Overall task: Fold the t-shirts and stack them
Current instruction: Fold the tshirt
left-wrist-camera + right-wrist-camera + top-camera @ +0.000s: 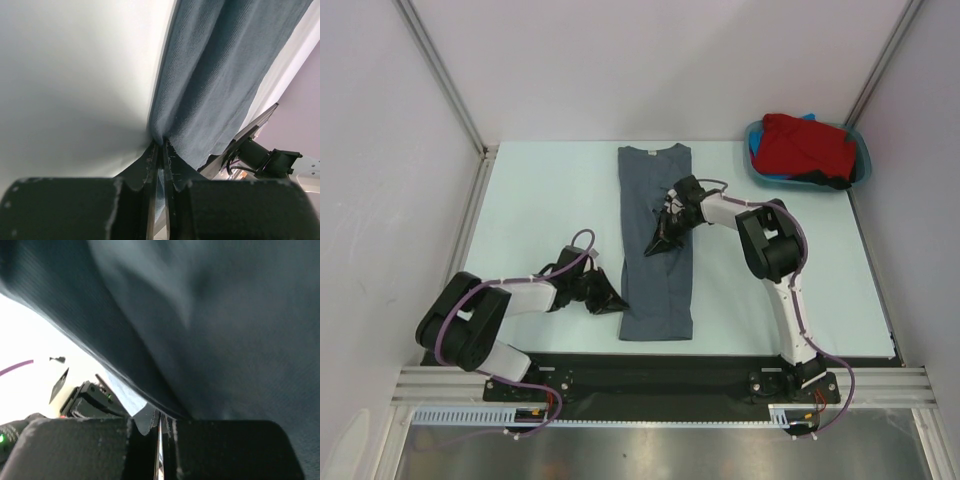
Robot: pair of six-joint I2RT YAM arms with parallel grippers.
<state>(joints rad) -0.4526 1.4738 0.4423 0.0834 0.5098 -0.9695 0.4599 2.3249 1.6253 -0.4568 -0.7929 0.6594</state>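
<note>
A dark slate-grey t-shirt [660, 190] lies folded into a long narrow strip down the middle of the table. My left gripper [612, 302] sits low at the strip's left edge near its front end. In the left wrist view it [162, 145] is shut on that edge of the grey cloth [220, 75], with cloth between the jaws. My right gripper [658, 243] is on the middle of the strip. In the right wrist view it [161, 416] is shut where a fold edge of the grey cloth [225, 315] meets its tips. A red t-shirt [807, 145] lies bunched in the tub.
The teal tub [865, 160] stands at the back right corner, with bits of black cloth [835, 182] under the red shirt. White walls and metal posts [440, 75] close in the pale table [550, 200]. A black rail [650, 375] runs along the near edge.
</note>
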